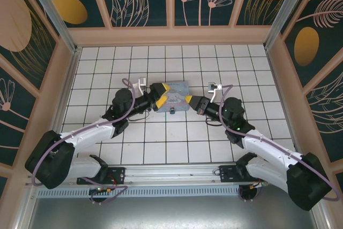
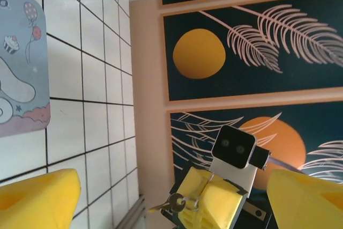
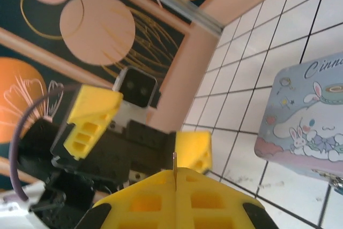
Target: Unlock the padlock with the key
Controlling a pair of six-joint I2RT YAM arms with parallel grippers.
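Observation:
The padlock [image 1: 172, 111], tiny and dark teal, hangs from the latch at the near edge of the pastel tin box [image 1: 172, 96]. My right gripper [image 1: 190, 101] hangs over the box's right end, shut on the wire ring of the key [image 2: 172, 204]. The small key dangles off the closed yellow fingers [image 2: 214, 197]. In the right wrist view a thin metal sliver [image 3: 175, 162] sticks out of the closed seam of the right gripper [image 3: 176, 174]. My left gripper [image 1: 162, 94] faces it from the box's left end, open wide, its fingers [image 2: 37, 199] holding nothing.
The tin box [image 3: 305, 113] with cartoon rabbits lies flat mid-floor, under both grippers. White tiled floor [image 1: 161, 143] spreads around it. Peach walls with dark floral panels [image 1: 171, 33] close in the back and sides. A metal rail [image 1: 171, 172] runs along the near edge.

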